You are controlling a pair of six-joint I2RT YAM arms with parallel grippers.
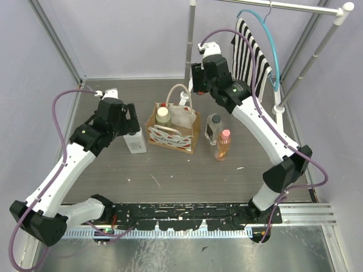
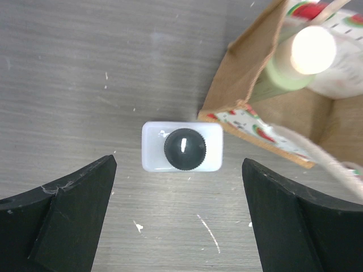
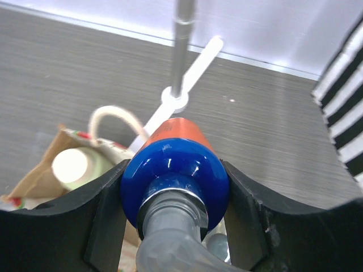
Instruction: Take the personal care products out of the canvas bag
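The canvas bag (image 1: 180, 139) stands mid-table, and a green bottle with a cream cap (image 1: 163, 116) is upright inside it. My left gripper (image 1: 131, 120) is open above a white squarish bottle with a black cap (image 2: 181, 147), which stands on the table left of the bag (image 2: 249, 96). My right gripper (image 3: 174, 192) is shut on a blue-capped orange bottle (image 3: 176, 161) and holds it in the air behind the bag's far side (image 3: 39, 175). A dark-capped clear bottle (image 1: 213, 127) and an orange bottle with a pink cap (image 1: 223, 144) stand right of the bag.
A garment rack's pole (image 1: 190, 39) and white foot (image 3: 193, 68) stand just behind the bag. A black-and-white striped cloth (image 1: 249, 51) and a blue hanger (image 1: 273, 54) hang at the back right. Frame posts and walls close in the table's sides.
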